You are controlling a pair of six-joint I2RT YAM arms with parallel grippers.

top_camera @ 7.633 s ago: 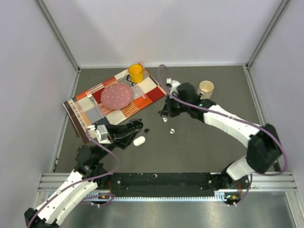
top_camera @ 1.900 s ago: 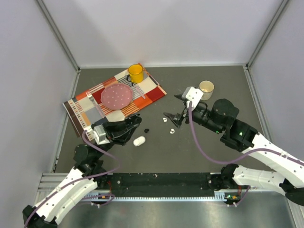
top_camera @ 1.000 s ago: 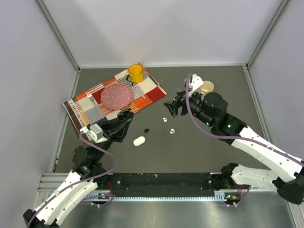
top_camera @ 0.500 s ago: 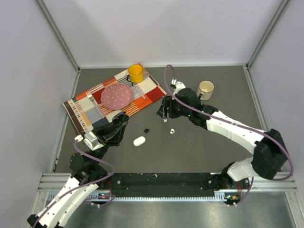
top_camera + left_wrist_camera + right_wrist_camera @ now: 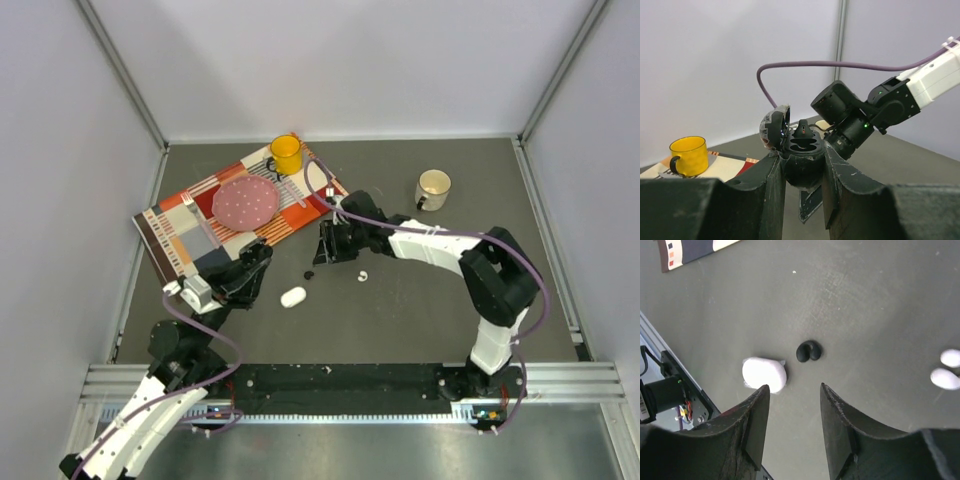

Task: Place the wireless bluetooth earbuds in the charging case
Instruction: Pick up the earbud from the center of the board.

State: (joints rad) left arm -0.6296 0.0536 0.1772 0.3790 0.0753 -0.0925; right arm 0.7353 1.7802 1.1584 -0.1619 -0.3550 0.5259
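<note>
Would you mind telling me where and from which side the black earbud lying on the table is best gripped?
Come straight down and pinch the black earbud across its narrow waist, between its two rounded lobes. It lies low on the table, so a sideways approach would likely scrape. The white case sits close beside it, so keep the fingers of the right gripper clear of it.

On the dark grey table (image 5: 430,320), a checked placemat (image 5: 175,235) lies at an angle toward the far left, bearing a pink speckled plate (image 5: 245,202), a fork (image 5: 190,207) just left of it and a yellow mug (image 5: 286,153) at its far corner, while a cream mug (image 5: 432,187) stands well apart to the right.
</note>
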